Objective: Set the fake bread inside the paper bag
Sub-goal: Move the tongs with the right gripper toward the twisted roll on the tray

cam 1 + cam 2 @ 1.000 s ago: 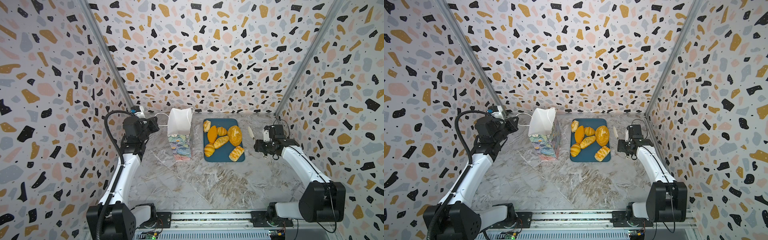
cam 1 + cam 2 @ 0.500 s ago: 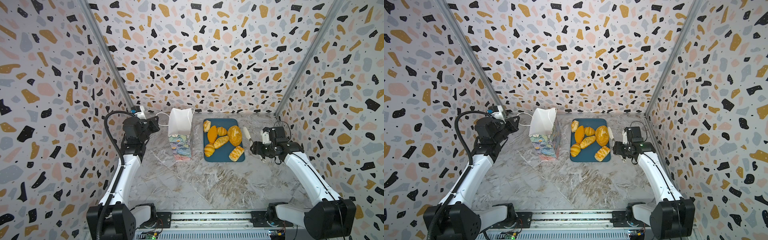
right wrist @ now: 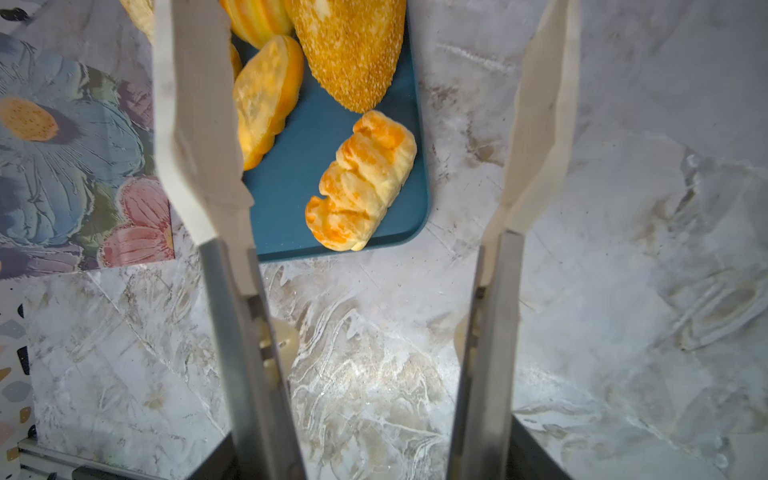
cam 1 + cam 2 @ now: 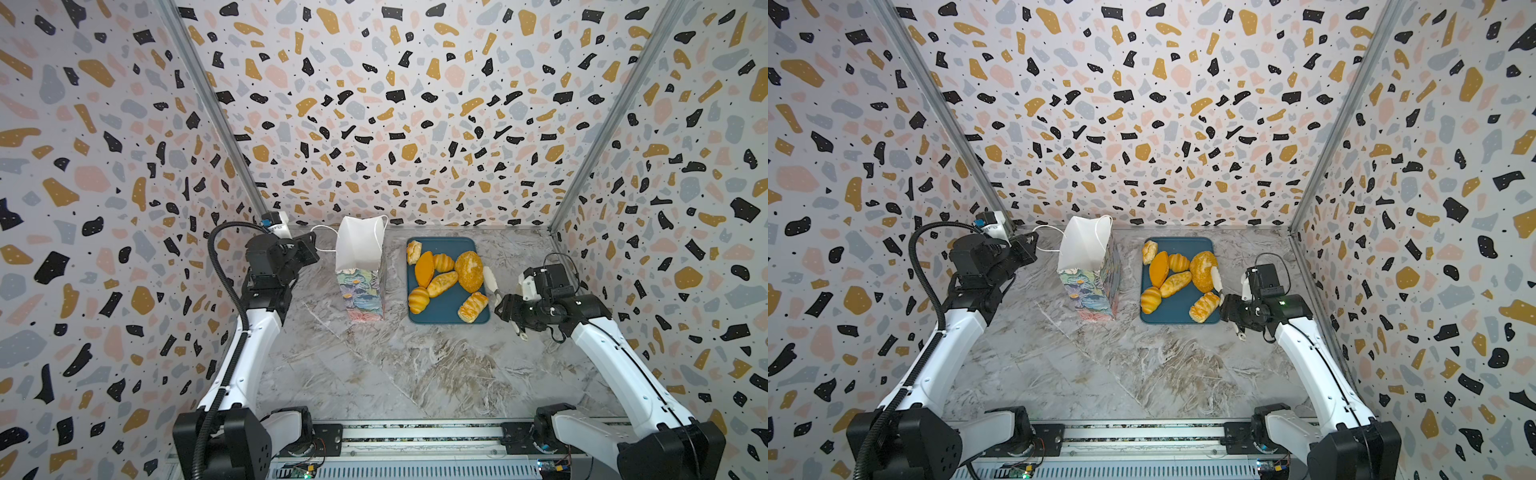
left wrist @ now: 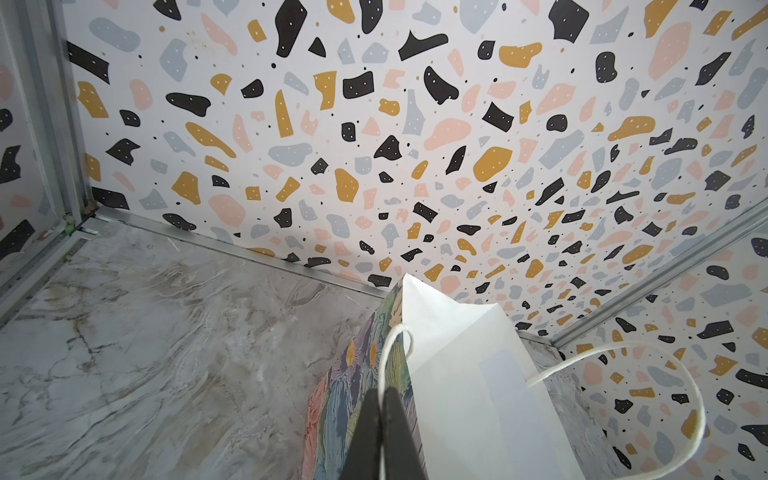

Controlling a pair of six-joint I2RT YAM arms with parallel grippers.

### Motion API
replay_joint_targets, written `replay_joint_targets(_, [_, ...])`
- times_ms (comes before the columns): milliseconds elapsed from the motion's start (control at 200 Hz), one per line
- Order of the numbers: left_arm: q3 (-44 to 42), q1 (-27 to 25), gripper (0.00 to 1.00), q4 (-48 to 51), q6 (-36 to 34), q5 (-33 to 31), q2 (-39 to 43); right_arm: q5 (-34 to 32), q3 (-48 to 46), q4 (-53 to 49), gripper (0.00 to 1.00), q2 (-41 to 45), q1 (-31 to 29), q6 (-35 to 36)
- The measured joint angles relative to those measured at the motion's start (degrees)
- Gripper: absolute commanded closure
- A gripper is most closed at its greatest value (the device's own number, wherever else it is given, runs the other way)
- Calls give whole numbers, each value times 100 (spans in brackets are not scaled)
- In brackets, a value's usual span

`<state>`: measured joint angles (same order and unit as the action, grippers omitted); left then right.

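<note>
**Both top views.** A tall, narrow paper bag with a pastel flower print and white lining [image 4: 359,266] stands upright on the marbled grey tabletop [image 4: 374,365]. Its mouth is open. It is just left of a flat dark-blue rectangular tray [image 4: 444,316] and does not touch it.

The fake bread [image 4: 441,284], seven golden-orange and tan toy pieces, all lies on the tray:
- a big seeded oval loaf [image 4: 469,270] toward the right side;
- a smooth orange oval [image 4: 424,269] toward the left;
- a plaited pastry [image 4: 473,306] at the near right corner;
- ridged rolls filling the rest.

**Left wrist view.** The left pincer [image 5: 382,392] is closed, its black fingers pressed together on a thin white cord handle [image 5: 392,345] of the bag. The cord runs between them.

**Right wrist view.** The right pincer [image 4: 503,304] is open and holds nothing. It is at the tray's right edge. One of its cream fingers [image 3: 195,124] crosses in front of the rolls, and the other is over bare tabletop. The plaited pastry shows between the two fingers.
</note>
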<state>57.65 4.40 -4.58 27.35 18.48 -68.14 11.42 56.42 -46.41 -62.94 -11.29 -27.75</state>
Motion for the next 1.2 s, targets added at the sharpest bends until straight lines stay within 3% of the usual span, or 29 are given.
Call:
replay_joint_targets(596, [0, 0, 100, 44, -79, -107, 74, -533, -291, -44, 36, -26, -1419, -1237])
replay_joint_targets(1201, [-20, 0, 100, -2, -46, -76, 85, -977, -372, 227, 38, -664, -2026, -1875])
